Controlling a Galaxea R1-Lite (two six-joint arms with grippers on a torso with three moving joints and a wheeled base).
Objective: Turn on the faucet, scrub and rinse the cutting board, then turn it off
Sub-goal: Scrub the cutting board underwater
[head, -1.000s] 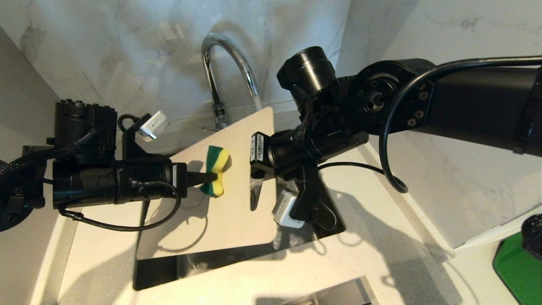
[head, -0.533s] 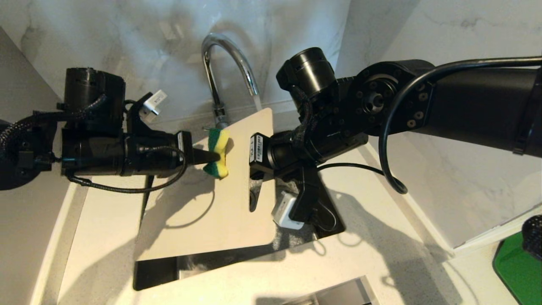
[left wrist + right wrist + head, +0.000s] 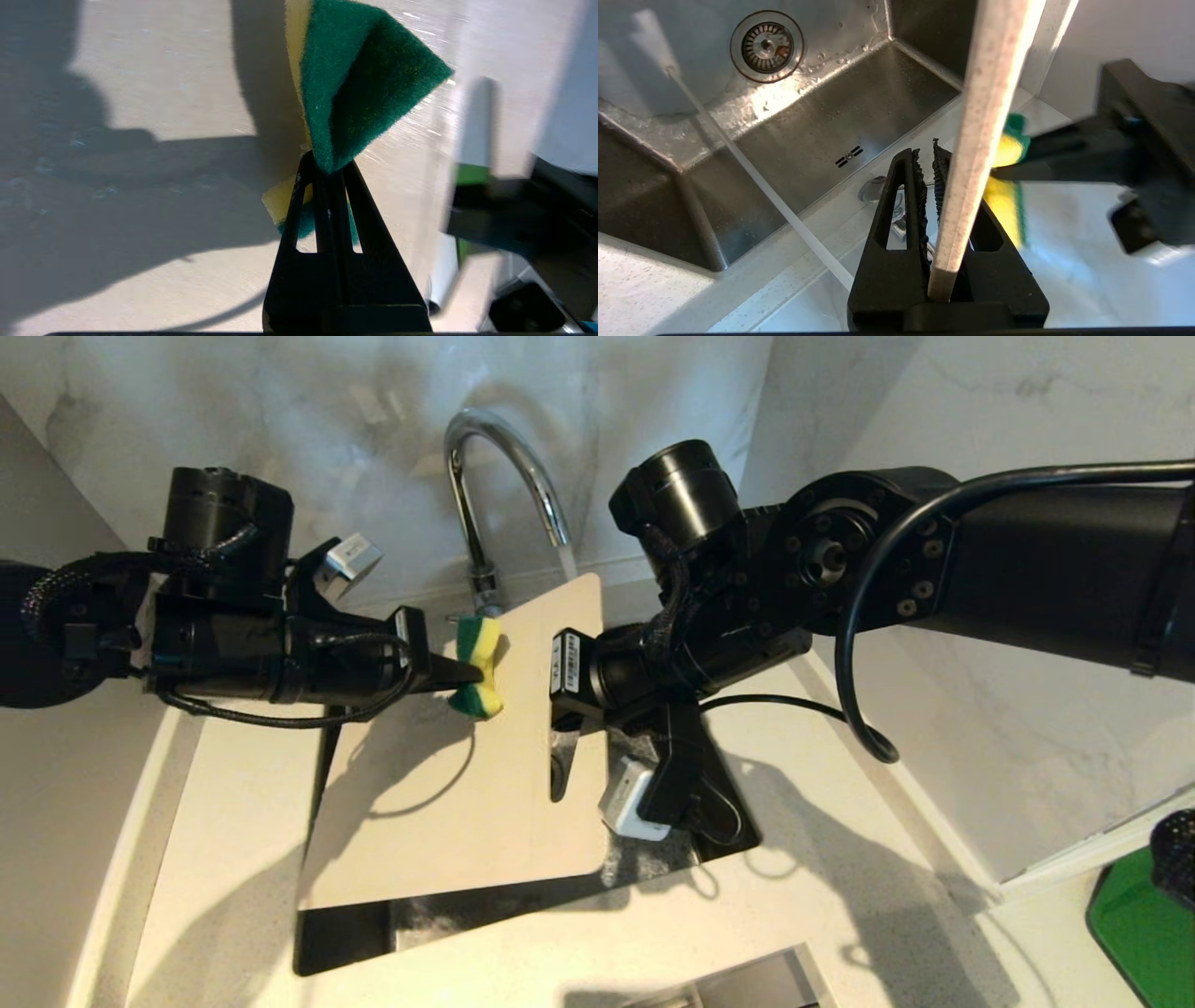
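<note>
Over the sink (image 3: pixel 794 126), the right gripper (image 3: pixel 563 739) is clamping the cutting board's (image 3: pixel 467 784) edge by its handle slot, holding it tilted. Just left of it, the left gripper (image 3: pixel 464 673) is pinching a yellow-green sponge (image 3: pixel 478 665) against the board's upper face. Beyond both grippers, the faucet (image 3: pixel 495 485) is running water (image 3: pixel 752 177) past the board's far corner.

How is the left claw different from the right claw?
The left claw pinches a squashy yellow-and-green sponge; the right claw clamps the hard, pale cutting board by its edge.
The left claw reaches in from the left, sponge pressed on the board's face; the right claw comes from the right, holding the board tilted over the sink.
Both are black, shut on something, and meet at the same board.
</note>
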